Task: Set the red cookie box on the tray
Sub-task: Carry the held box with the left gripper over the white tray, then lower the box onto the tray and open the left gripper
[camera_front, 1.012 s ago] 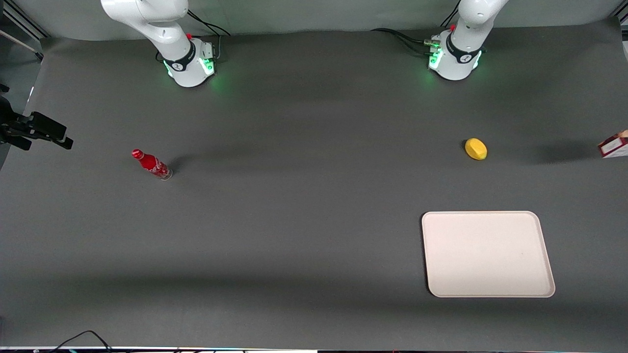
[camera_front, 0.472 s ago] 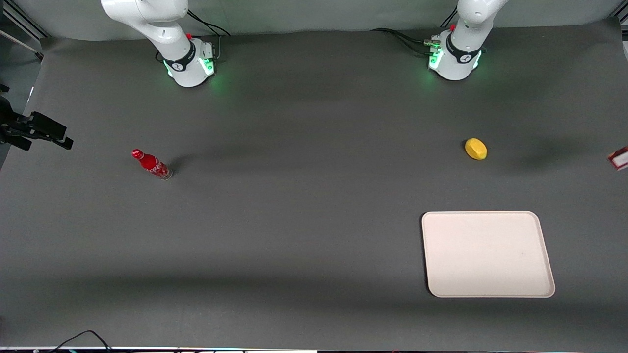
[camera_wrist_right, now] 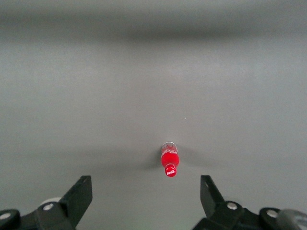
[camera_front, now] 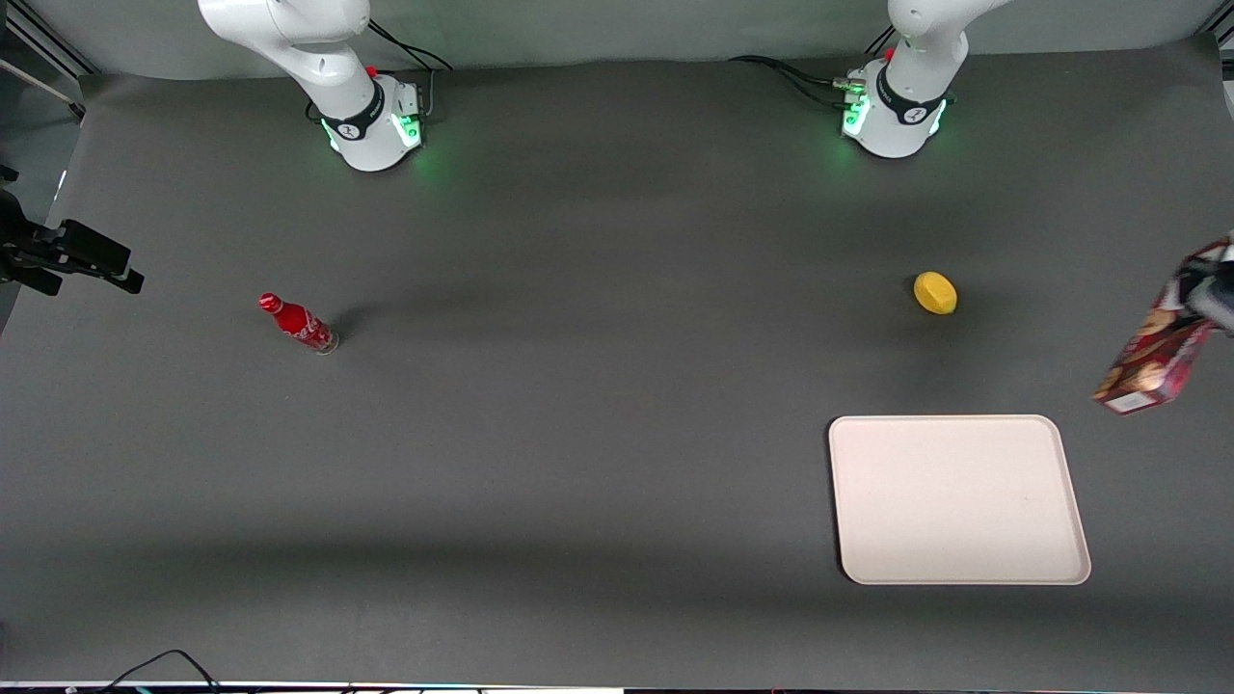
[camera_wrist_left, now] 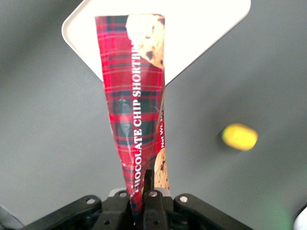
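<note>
The red cookie box is a long dark-red tartan carton with cookie prints. It hangs tilted in the air at the working arm's end of the table, its lower end close to the tray's corner farthest from the front camera. My left gripper is shut on the box's upper end. In the left wrist view the gripper clamps the box, whose free end overlaps the cream-white tray. The tray is bare.
A yellow lemon lies on the dark table farther from the front camera than the tray, and it also shows in the left wrist view. A small red bottle stands toward the parked arm's end.
The box was almost out of the front view at the working arm's end. It has come back into view with the gripper, nearer the front camera and the tray.
</note>
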Robot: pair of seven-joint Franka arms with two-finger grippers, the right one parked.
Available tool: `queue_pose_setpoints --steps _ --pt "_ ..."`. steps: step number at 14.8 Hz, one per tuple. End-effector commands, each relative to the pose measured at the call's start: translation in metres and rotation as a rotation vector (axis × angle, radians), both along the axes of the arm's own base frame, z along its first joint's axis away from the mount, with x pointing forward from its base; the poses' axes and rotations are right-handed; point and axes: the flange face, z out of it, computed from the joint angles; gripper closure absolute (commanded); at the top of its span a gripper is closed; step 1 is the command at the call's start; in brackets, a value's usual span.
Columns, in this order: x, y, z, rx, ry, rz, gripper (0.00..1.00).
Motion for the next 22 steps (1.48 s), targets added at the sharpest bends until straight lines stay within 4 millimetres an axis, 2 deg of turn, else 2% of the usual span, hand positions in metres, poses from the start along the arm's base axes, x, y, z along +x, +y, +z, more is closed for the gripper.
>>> queue_pose_setpoints --steps 1,3,7,12,15,17,22 --pt "0.004 -0.023 -0.049 0.006 0.013 0.289 1.0" --pt "0.009 -0.032 -0.091 -0.004 0.006 0.437 1.0" --pt "0.026 -0.03 -0.144 -0.029 0.0 0.527 1.0" --pt "0.052 -0.021 -0.172 -0.058 -0.132 0.559 1.0" --pt "0.071 -0.015 -0.199 -0.085 -0.19 0.57 1.0" --pt "0.092 -0.009 -0.23 -0.108 -0.178 0.6 1.0" --pt "0.122 0.009 -0.248 -0.081 -0.207 0.602 1.0"
